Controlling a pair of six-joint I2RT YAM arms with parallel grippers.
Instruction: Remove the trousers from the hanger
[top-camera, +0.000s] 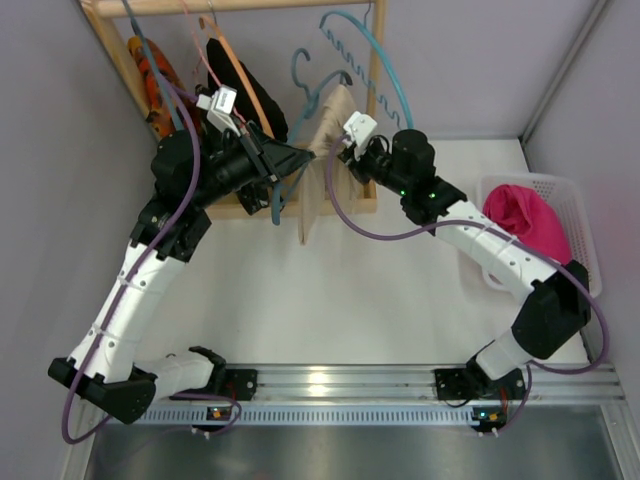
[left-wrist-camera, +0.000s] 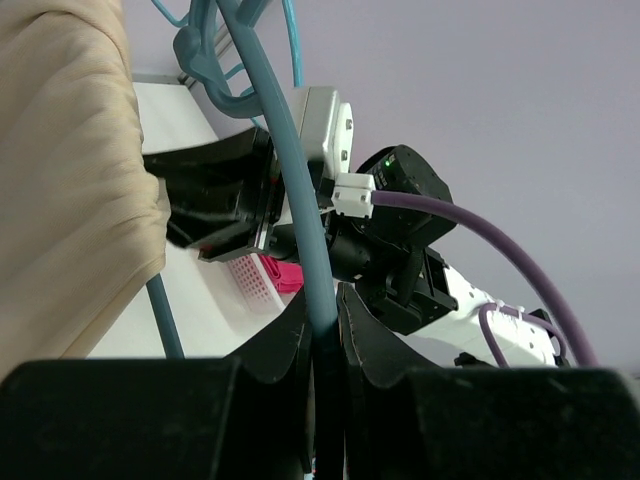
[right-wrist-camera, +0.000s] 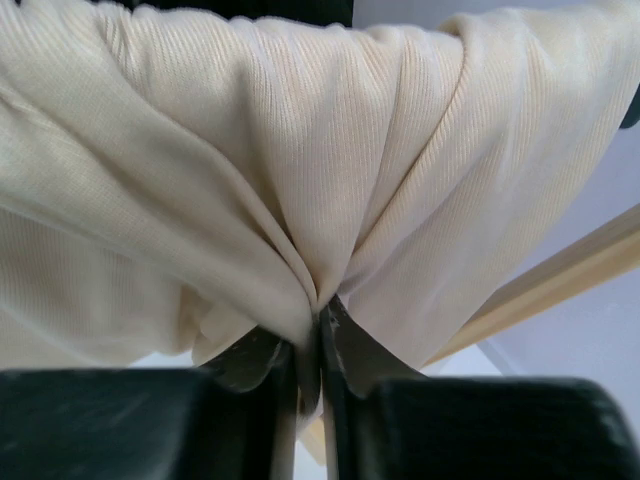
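Note:
Cream trousers (top-camera: 322, 165) hang over a teal plastic hanger (top-camera: 288, 185) by the wooden rack. My left gripper (top-camera: 296, 158) is shut on the hanger's teal bar (left-wrist-camera: 305, 240), seen running up between its jaws in the left wrist view, with the trousers (left-wrist-camera: 70, 170) at its left. My right gripper (top-camera: 343, 152) is shut on a fold of the cream trousers (right-wrist-camera: 300, 200), which fill the right wrist view. The fabric bunches into the closed jaws.
A wooden clothes rack (top-camera: 370, 110) stands at the back with more teal hangers (top-camera: 350, 50), an orange garment (top-camera: 155, 75) and a black garment (top-camera: 255, 95). A white basket (top-camera: 585, 215) with a pink cloth (top-camera: 525, 215) sits at the right.

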